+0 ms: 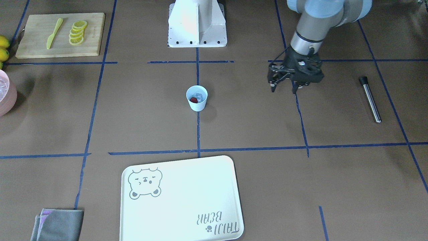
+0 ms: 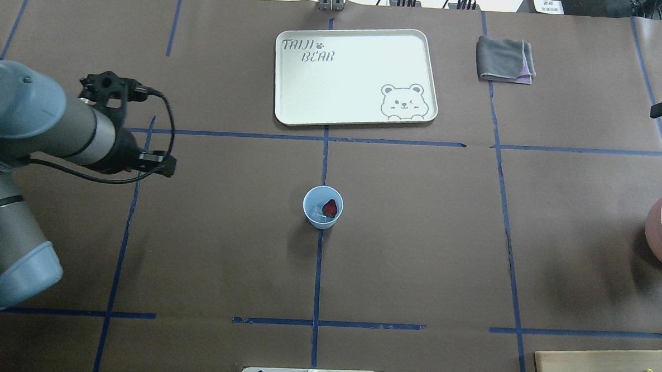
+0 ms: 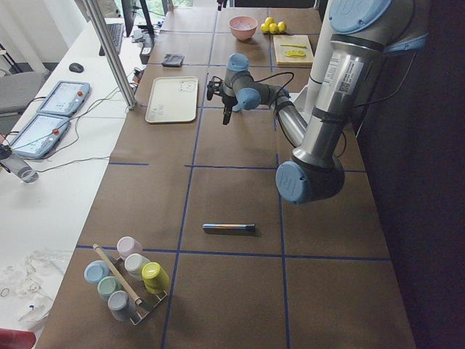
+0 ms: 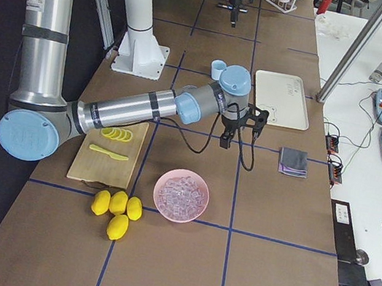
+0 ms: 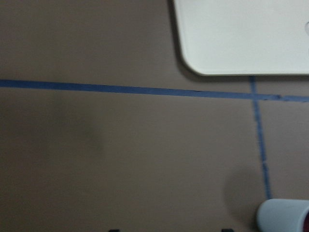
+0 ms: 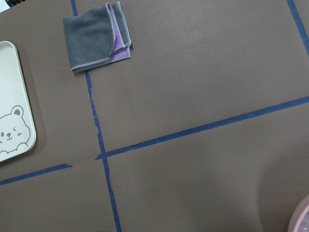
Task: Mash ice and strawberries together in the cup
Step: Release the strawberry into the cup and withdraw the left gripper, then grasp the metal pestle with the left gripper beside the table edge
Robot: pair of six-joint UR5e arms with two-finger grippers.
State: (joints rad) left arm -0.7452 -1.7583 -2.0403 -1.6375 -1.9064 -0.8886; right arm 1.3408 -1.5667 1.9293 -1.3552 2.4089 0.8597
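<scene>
The pale blue cup [image 1: 197,100] stands upright at the table's middle, also in the overhead view [image 2: 313,210] and at the left wrist view's bottom edge [image 5: 282,216]. Inside it lie a red strawberry [image 1: 193,99] [image 2: 330,209] and ice cubes [image 1: 200,96] [image 2: 319,217]. My left gripper [image 1: 283,90] is open and empty. It hangs above the table, apart from the cup, on the side toward the muddler. My right gripper [image 4: 236,138] hovers between the tray and the pink bowl. It is open.
A metal muddler [image 1: 370,99] with a black end lies on the table beyond my left gripper. A white bear tray [image 2: 352,80], a grey cloth [image 2: 503,59], a pink bowl [image 4: 162,201] of ice, lemons [image 4: 116,208] and a cutting board [image 1: 36,47] with lemon slices [image 1: 77,32] lie around.
</scene>
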